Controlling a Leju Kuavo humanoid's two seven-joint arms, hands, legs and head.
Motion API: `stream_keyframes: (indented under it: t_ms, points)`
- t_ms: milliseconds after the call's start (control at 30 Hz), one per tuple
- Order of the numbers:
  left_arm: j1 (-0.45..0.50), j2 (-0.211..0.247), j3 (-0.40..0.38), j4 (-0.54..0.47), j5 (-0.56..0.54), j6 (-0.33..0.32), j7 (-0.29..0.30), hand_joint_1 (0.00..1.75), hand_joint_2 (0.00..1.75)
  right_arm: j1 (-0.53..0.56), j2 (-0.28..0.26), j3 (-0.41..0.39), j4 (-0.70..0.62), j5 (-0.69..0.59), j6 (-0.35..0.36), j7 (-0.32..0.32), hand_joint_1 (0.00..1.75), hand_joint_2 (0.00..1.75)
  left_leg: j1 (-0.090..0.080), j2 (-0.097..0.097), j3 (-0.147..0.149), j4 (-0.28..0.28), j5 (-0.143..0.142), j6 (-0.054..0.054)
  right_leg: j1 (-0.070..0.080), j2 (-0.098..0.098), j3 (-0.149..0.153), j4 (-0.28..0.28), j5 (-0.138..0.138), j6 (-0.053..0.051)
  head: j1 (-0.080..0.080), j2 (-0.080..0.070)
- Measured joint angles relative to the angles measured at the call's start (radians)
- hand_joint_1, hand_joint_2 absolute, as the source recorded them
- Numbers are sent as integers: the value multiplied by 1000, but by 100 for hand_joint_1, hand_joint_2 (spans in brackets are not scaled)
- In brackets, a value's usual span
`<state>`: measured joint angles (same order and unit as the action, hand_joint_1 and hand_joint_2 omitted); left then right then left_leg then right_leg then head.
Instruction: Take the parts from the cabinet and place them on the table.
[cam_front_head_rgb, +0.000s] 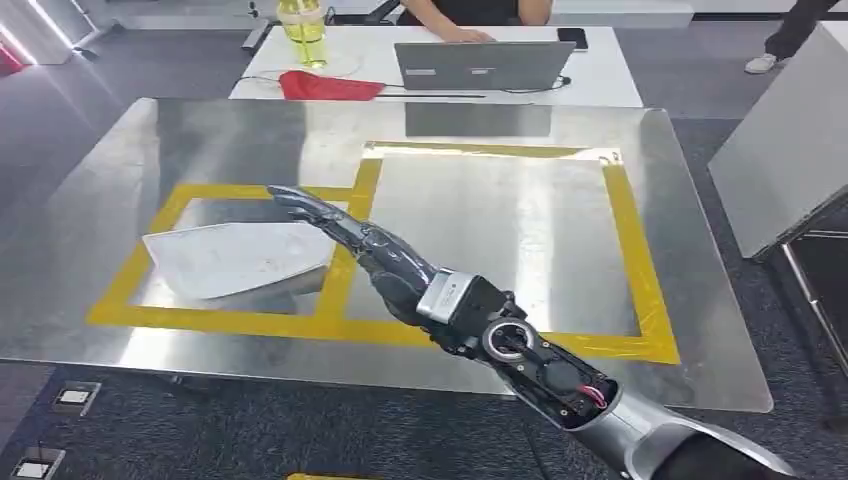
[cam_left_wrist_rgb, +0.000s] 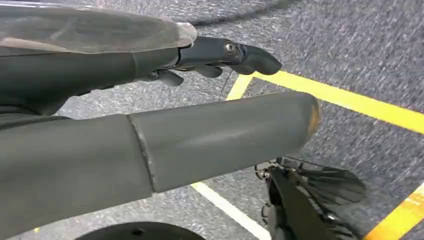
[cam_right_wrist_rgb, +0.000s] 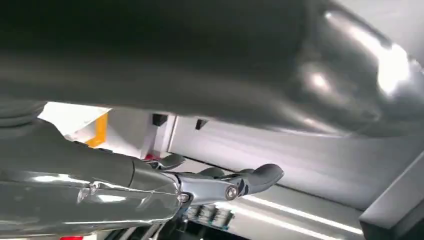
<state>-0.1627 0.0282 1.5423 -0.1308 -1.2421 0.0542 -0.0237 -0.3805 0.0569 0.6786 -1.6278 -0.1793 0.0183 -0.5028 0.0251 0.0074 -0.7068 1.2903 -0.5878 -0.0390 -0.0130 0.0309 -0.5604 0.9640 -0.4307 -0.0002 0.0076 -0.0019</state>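
Note:
A flat pale metal part (cam_front_head_rgb: 235, 260), pointed like an iron's sole, lies inside the left yellow-taped square (cam_front_head_rgb: 170, 215) on the steel table (cam_front_head_rgb: 500, 230). My right arm reaches across from the lower right. My right hand (cam_front_head_rgb: 345, 240) is stretched out low over the part's right edge with its fingertips (cam_front_head_rgb: 285, 197) just past the part's far corner, and it grips nothing. In the right wrist view the right hand (cam_right_wrist_rgb: 150, 180) has straight fingers with nothing in them. My left hand (cam_left_wrist_rgb: 150, 125) hangs over the grey carpet, fingers apart and empty.
A larger yellow-taped square (cam_front_head_rgb: 620, 250) marks the table's right half. Behind the steel table is a white desk with a laptop (cam_front_head_rgb: 480, 65), a yellow-green bottle (cam_front_head_rgb: 303, 30), a red cloth (cam_front_head_rgb: 330, 87) and a person seated. A grey cabinet (cam_front_head_rgb: 780, 170) stands at the right.

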Motion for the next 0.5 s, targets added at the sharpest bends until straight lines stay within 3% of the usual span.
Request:
stream_keyframes:
  t_ms: [67, 100, 133, 167, 233, 300, 333, 367, 400, 433, 467, 500]
  points:
    - [0, -1, 0, 0, -5, 0, 0, 0, 0, 3, -3, 0, -11, 0, 0, 0, 0, 0, 0, -4, 49, -122, 82, 10, 1, 16, 2, 0, 0, 0, -1, 0]
    - [-1, 0, 0, 0, -7, 0, 0, 0, 0, 3, -4, 0, -16, 0, 0, 0, 0, 0, 0, -17, 107, -244, 139, 18, 1, 24, 4, 0, 0, 1, 0, 0]
    - [-1, 1, 0, 0, -7, 0, 0, 0, 0, 3, -5, -1, -21, 0, 0, 0, 0, 0, 0, -42, 145, -322, 163, 24, 1, 30, 4, 0, 0, 1, -2, 0]
    - [-1, 4, 0, 0, -8, 0, 0, 0, 0, 3, -5, -1, -24, 0, 0, -1, 0, 0, -7, -46, 153, -339, 154, 22, 7, 36, 1, -1, 0, 8, 0, 0]
    - [-3, 3, 0, 0, -10, -1, 0, 0, 0, 7, -8, -1, -29, 0, 0, -2, 0, 0, -11, -36, 151, -342, 155, 25, 1, 43, 0, -2, 1, 17, 0, 0]
    - [-6, 5, 0, 0, -11, -3, -1, 0, 0, 12, -11, -2, -36, 0, 0, -1, 0, 0, -10, -28, 152, -344, 161, 37, 1, 54, 1, -11, 8, 32, 0, 0]
    - [-6, 1, 0, 0, -14, -3, -1, 0, 0, 13, -14, -3, -41, 0, 0, 0, 0, 0, -3, -13, 155, -354, 169, 45, 0, 37, -2, 4, -7, 35, 0, 0]
    - [-6, 1, 0, 0, -15, -3, -1, 0, 0, 12, -17, -3, -45, 0, 1, 0, 0, 0, -4, -11, 153, -355, 170, 50, 6, 6, -18, 43, -42, 38, 13, 0]
    - [-5, 1, 0, 0, -15, -3, -1, 0, 0, 12, -18, -3, -47, 0, 2, -1, 0, 0, -7, -4, 153, -355, 170, 53, 4, -11, -49, 119, -91, 41, 21, 0]
    - [-4, 0, 0, 0, -15, -3, -1, 0, 0, 14, -19, -3, -47, 0, 3, 0, 0, 0, -9, 3, 153, -355, 170, 54, 3, -17, -78, 191, -128, 43, 25, 0]
    - [-3, 0, 0, 0, -15, -3, 0, 0, 0, 15, -22, -3, -47, 1, 7, 0, 0, 0, -12, 12, 150, -354, 171, 56, 3, -21, -123, 296, -173, 47, 29, 0]
    - [-3, 0, 0, 0, -15, -3, 0, 0, 0, 16, -23, -3, -47, 2, 9, 0, 0, 0, -14, 19, 148, -354, 172, 56, 3, -21, -140, 339, -186, 48, 31, 0]
